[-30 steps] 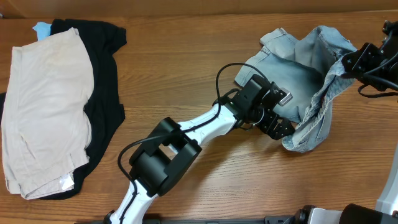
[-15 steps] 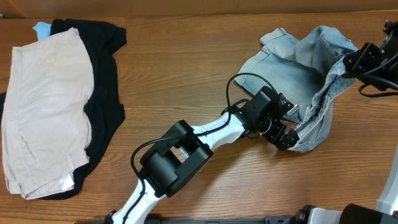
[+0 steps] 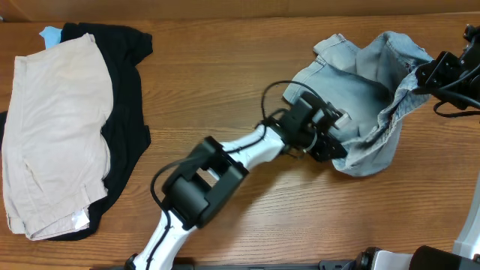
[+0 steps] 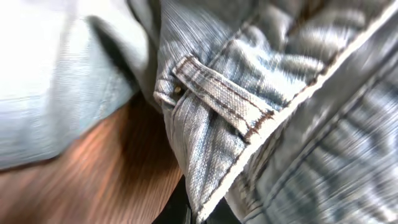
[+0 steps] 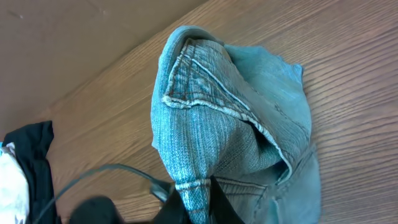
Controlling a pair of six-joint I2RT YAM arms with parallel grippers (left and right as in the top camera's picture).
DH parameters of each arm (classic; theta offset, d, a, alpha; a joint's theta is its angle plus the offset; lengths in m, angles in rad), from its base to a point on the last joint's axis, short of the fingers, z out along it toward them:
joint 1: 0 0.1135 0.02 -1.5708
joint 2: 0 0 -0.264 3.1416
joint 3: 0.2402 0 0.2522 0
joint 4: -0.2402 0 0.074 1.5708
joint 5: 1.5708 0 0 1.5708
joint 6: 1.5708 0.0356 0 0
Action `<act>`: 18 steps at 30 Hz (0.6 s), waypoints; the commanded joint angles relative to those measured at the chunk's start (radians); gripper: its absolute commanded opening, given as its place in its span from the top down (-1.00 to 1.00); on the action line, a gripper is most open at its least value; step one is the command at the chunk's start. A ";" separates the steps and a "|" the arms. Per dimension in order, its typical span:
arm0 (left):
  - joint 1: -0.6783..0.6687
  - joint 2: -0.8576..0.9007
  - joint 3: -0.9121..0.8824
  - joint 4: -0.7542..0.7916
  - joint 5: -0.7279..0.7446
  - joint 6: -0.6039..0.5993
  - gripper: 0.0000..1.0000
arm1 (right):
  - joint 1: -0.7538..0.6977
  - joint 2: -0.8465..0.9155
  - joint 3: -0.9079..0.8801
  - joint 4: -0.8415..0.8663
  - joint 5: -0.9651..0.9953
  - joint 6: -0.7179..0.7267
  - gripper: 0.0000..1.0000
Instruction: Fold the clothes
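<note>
Denim shorts, bunched at right of table, right end effector clamped on 1 raised edge, left end effector against lower waistband fold, opening hidden, cannot tell

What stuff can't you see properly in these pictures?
Left hand: overhead, its fingertips are buried in the denim shorts; open or shut is unclear.
Left wrist view: the shorts' left side is blurred.
Black garment: overhead, mostly under the beige shorts.
Right arm: overhead, cut off by the right edge.
</note>
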 commanded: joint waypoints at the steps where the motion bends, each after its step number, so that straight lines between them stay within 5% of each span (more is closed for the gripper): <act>1: 0.106 -0.016 0.018 0.004 0.192 -0.145 0.92 | 0.002 -0.015 0.008 0.011 0.001 -0.005 0.92; 12: 0.372 -0.232 0.026 -0.043 0.184 -0.048 0.92 | 0.002 -0.015 0.008 0.006 -0.019 -0.004 0.92; 18: 0.404 -0.485 0.026 -0.401 -0.266 0.201 0.92 | 0.029 -0.015 0.008 0.007 -0.062 -0.004 0.92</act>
